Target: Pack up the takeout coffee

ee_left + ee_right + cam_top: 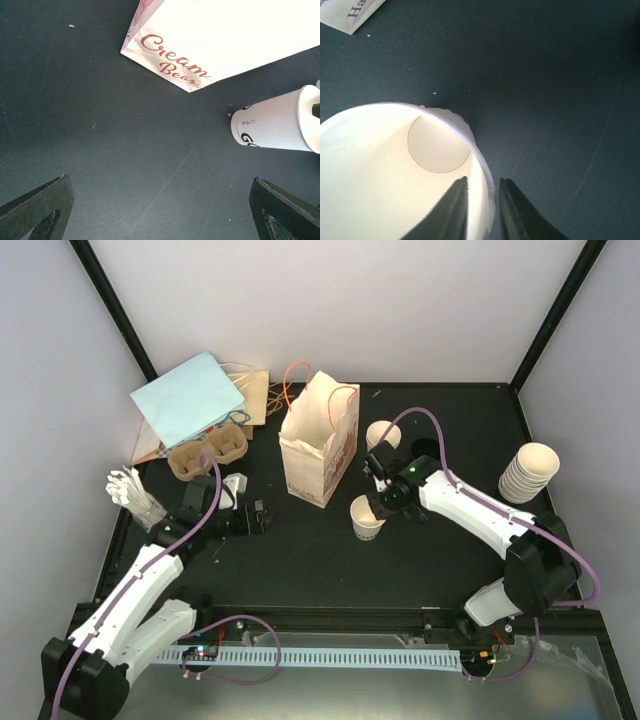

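Here the right gripper (484,180) is closing on the cup's rim, upright, one finger inside; the paper bag (315,455) stands near, far-left of it. The left gripper (161,179) gapes empty.

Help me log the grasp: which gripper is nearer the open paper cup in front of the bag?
Right. The right gripper has its fingers astride the rim of the open paper cup. The left gripper hangs open over the table, apart, to the cup's left.

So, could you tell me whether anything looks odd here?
The cup with its rim between the closing right jaws has no lid and is empty, its bare bottom showing. The second cup beside the bag is lidless too.
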